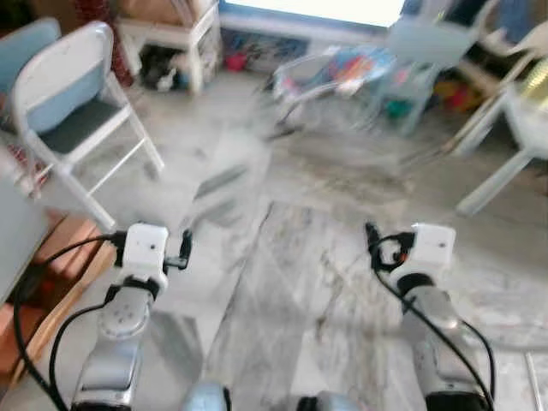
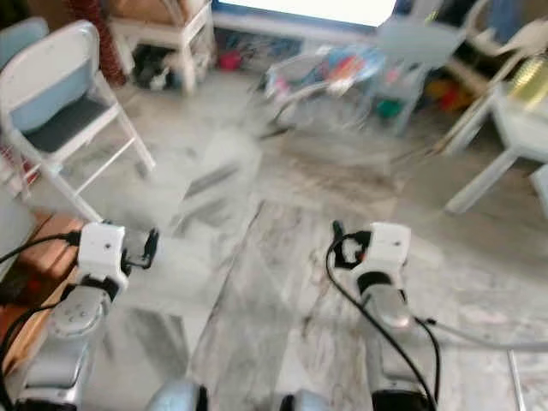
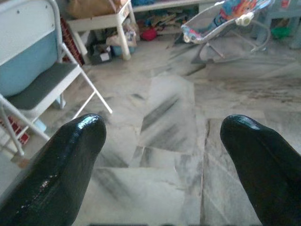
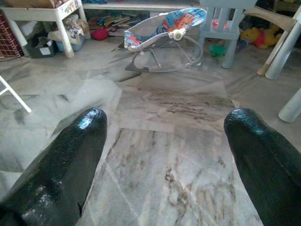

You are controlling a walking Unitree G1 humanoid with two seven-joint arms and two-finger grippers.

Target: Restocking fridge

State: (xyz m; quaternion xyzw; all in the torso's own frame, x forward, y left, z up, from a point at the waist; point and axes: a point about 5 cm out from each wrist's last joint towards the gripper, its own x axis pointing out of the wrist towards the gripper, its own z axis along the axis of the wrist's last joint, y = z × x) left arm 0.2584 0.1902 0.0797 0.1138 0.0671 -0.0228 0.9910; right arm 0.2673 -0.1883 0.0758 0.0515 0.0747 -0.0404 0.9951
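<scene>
Ahead, blurred, perhaps a baby bouncer (image 4: 162, 29); both grippers (image 3: 162, 141) (image 4: 164, 150) gape

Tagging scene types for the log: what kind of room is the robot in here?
Probably a home living or play room, not a kitchen. On the grey marble-tiled floor stands a colourful baby bouncer seat, with a white folding chair with a blue back on the robot's left and soft toys by a pale blue stool.
</scene>
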